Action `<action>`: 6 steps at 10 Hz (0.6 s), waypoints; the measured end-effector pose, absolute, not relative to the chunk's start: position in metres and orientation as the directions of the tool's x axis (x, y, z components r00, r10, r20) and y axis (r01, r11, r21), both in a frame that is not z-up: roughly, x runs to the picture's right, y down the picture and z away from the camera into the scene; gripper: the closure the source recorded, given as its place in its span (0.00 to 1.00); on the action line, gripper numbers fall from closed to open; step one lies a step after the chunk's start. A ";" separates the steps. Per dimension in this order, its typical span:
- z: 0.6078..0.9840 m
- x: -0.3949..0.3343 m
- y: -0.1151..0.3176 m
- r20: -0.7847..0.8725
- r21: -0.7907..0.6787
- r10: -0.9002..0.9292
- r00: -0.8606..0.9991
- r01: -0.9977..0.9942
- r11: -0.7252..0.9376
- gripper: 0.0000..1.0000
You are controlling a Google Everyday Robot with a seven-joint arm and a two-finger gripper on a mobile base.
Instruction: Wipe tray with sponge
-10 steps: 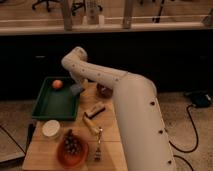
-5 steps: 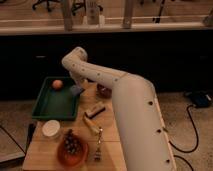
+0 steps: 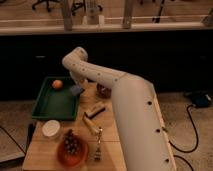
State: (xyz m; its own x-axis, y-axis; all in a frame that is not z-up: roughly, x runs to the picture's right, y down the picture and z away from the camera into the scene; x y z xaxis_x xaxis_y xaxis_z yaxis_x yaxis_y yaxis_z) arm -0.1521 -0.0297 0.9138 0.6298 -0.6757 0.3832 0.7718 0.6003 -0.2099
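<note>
- holding anything, is that gripper (image 3: 75,85) left of centre?
- it is clamping shut on the sponge (image 3: 76,90), seemingly, and holding it above the right edge of the tray (image 3: 51,107), so it is not meeting the green surface for wiping.

My two-finger gripper (image 3: 75,83) hung closed over the far right edge of the large dark green rectangular plastic tray (image 3: 44,104), with the small blue-grey rectangular sponge (image 3: 76,90) at its tips. The tray sat at the far left of the wooden table (image 3: 42,156). A small round orange thing (image 3: 57,84) lay in its far corner. A tan-and-black oblong block (image 3: 95,109) lay right of the tray. A white round cup (image 3: 51,129) stood before it, beside an orange round bowl (image 3: 72,151).
</note>
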 end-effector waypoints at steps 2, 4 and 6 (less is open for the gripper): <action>0.914 -0.152 -0.027 0.391 -0.207 -0.678 0.622 0.778 0.594 0.97; 0.915 -0.152 -0.026 0.398 -0.203 -0.680 0.615 0.783 0.588 0.97; 0.916 -0.152 -0.025 0.406 -0.197 -0.686 0.604 0.791 0.579 0.97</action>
